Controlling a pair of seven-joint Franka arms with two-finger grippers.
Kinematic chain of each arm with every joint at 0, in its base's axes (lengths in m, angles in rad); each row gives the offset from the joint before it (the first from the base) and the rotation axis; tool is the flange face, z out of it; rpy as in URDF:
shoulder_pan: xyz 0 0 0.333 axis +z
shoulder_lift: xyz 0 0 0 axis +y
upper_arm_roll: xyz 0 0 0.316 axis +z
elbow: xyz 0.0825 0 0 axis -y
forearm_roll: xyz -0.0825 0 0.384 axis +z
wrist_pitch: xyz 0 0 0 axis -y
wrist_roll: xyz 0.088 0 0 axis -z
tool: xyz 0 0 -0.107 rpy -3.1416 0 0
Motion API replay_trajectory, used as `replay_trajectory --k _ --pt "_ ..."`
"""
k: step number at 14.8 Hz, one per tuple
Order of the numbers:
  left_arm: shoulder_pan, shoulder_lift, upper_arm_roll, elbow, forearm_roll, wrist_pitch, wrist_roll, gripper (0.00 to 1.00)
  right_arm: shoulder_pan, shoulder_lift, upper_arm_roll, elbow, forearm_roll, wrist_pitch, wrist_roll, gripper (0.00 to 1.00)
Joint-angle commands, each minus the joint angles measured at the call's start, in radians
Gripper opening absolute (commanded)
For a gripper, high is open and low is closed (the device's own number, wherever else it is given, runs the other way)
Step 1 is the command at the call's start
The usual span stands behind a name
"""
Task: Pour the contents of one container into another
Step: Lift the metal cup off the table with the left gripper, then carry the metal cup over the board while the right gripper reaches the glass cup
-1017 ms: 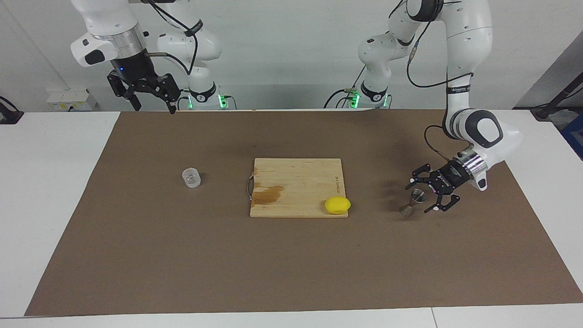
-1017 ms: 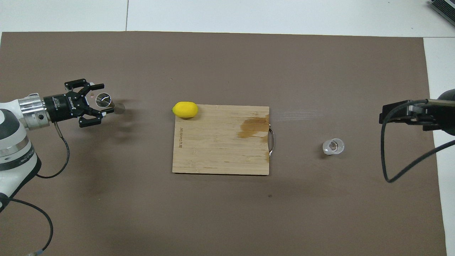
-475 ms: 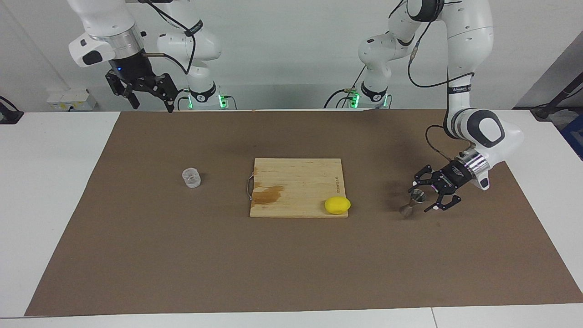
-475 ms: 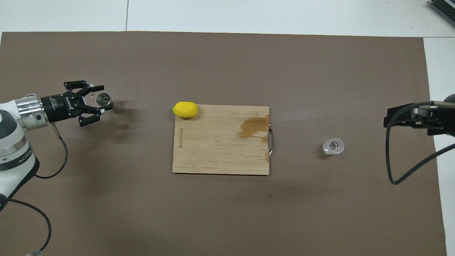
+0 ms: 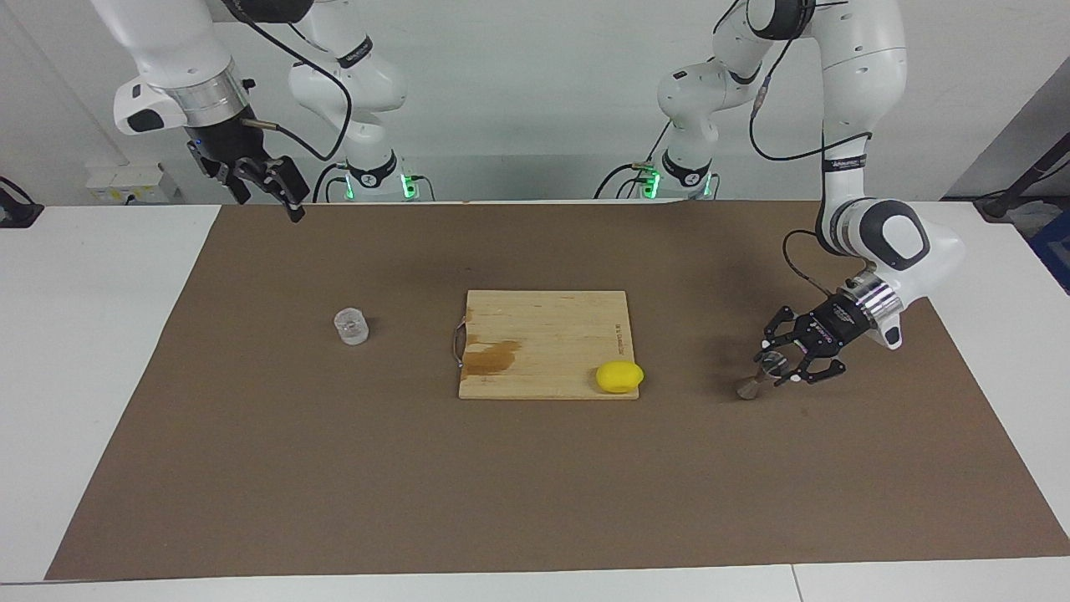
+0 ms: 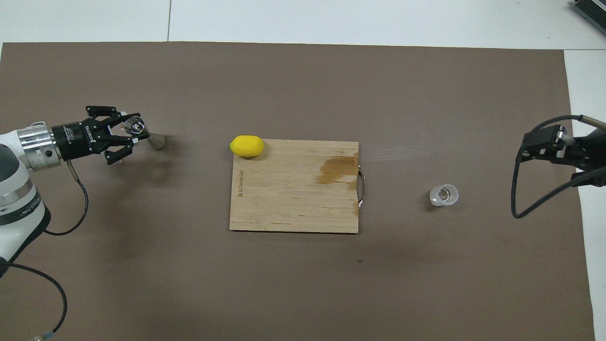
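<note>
The left gripper (image 5: 783, 364) (image 6: 129, 133) sat low at the left arm's end of the brown mat (image 5: 535, 502) (image 6: 303, 284), its fingers closed around the upper cone of the steel jigger (image 5: 758, 375) (image 6: 144, 135). The jigger leaned over, its lower cone touching the mat on the side toward the cutting board (image 5: 535, 326) (image 6: 284, 208). A lemon (image 5: 619, 376) (image 6: 246, 146) lay on the board's corner nearest the jigger, on the edge farther from the robots. The clear glass cup (image 5: 351, 326) (image 6: 444, 195) stood upright on the mat toward the right arm's end, well apart from the board. The right gripper (image 5: 259, 180) (image 6: 544, 144) waited high above the mat's edge nearest the robots; its fingers stood wide open.
</note>
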Motion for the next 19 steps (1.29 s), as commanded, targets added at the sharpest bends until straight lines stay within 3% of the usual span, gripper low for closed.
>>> replay_trajectory --k 1,7,13,16,19 --pt "-0.028 0.015 -0.023 0.085 -0.023 -0.055 -0.04 0.0 -0.009 0.005 0.005 -0.013 0.046 0.022 0.117 1.0" --pt "-0.134 0.01 -0.163 0.152 -0.049 0.025 -0.198 0.0 -0.012 0.005 0.005 -0.03 0.099 0.019 0.331 1.0" --pt "-0.465 0.01 -0.164 0.169 -0.221 0.414 -0.248 0.0 -0.085 0.013 0.003 -0.082 0.246 0.028 0.649 0.99" --pt "-0.596 0.023 -0.164 0.16 -0.287 0.578 -0.247 0.0 -0.133 0.008 0.003 -0.144 0.27 0.03 0.662 0.99" --pt "-0.68 0.02 -0.163 0.12 -0.278 0.614 -0.242 0.0 -0.181 0.015 0.003 -0.201 0.329 0.055 0.662 0.99"
